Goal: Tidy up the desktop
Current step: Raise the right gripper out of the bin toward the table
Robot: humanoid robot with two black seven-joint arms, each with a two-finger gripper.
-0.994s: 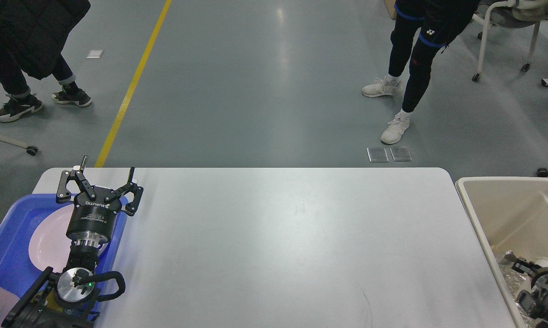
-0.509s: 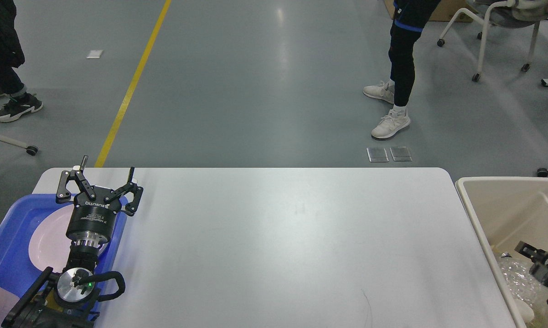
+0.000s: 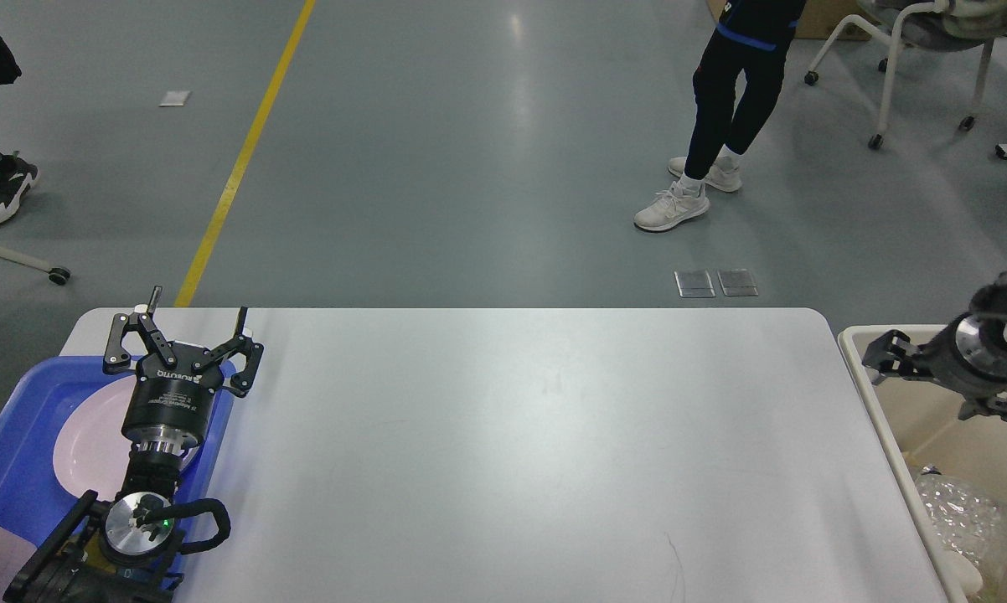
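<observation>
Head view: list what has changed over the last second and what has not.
The right pincer has risen from deep inside the beige bin to above its rim, empty as far as can be seen; crumpled clear plastic lies in the bin. The left pincer stays open over the blue tray and pink plate. The desktop is unchanged.

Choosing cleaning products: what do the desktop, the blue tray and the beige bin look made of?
Desktop: smooth white laminate, probably; soft sheen. Blue tray: glossy moulded plastic, rounded rim. Beige bin: matte plastic by its thick rounded rim.
</observation>
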